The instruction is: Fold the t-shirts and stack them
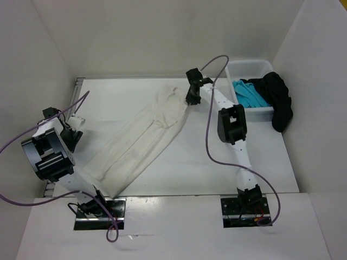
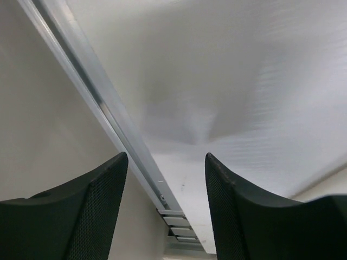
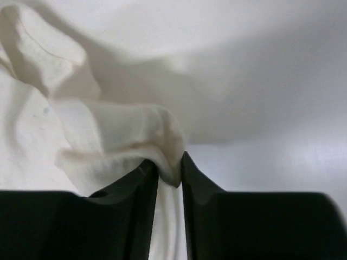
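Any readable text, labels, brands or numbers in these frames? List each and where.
None readable in any view.
white t-shirt: plain, no print shows.
bin, blue garment, black garment: no label visible.
right arm's base plate: small red mark, too small to read.

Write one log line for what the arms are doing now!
right gripper: shut on cream t-shirt | left gripper: open, empty | bin: blue shirt inside, black shirt over edge
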